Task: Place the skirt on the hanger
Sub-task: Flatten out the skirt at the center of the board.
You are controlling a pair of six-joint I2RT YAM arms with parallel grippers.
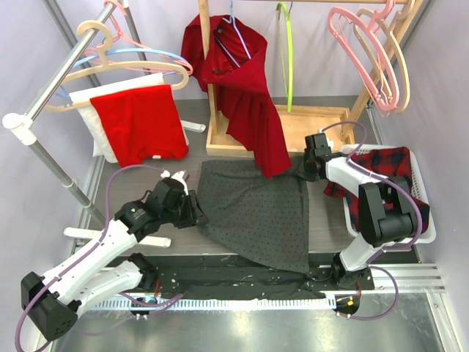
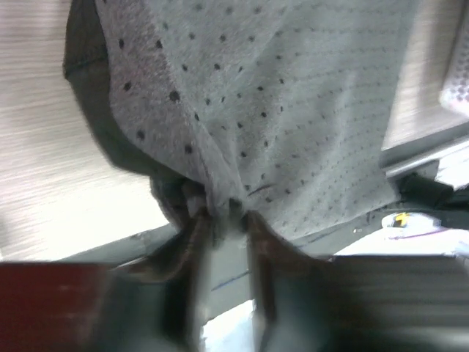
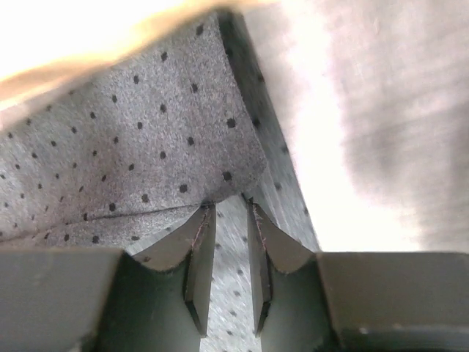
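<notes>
There are 2 robot arms: the left arm [image 1: 95, 257] at lower left and the right arm [image 1: 366, 198] right of centre. 1 grey dotted skirt [image 1: 256, 213] fills the middle. Plain red garments number 2: 1 red cloth [image 1: 139, 125] at upper left and 1 dark red garment [image 1: 253, 110] at top centre. There is 1 white cloth [image 1: 95, 121] at upper left and 1 plaid cloth [image 1: 385, 165] at right. Hangers: 3 upper-left hangers [image 1: 124, 67], 1 blue hanger [image 1: 238, 37] and 1 green hanger [image 1: 287, 59] at top centre, and at least 2 pink hangers [image 1: 366, 55] at upper right, which overlap too much for a firm count. Also 1 wooden tray [image 1: 322, 121] and 1 white basket [image 1: 425, 220].
</notes>
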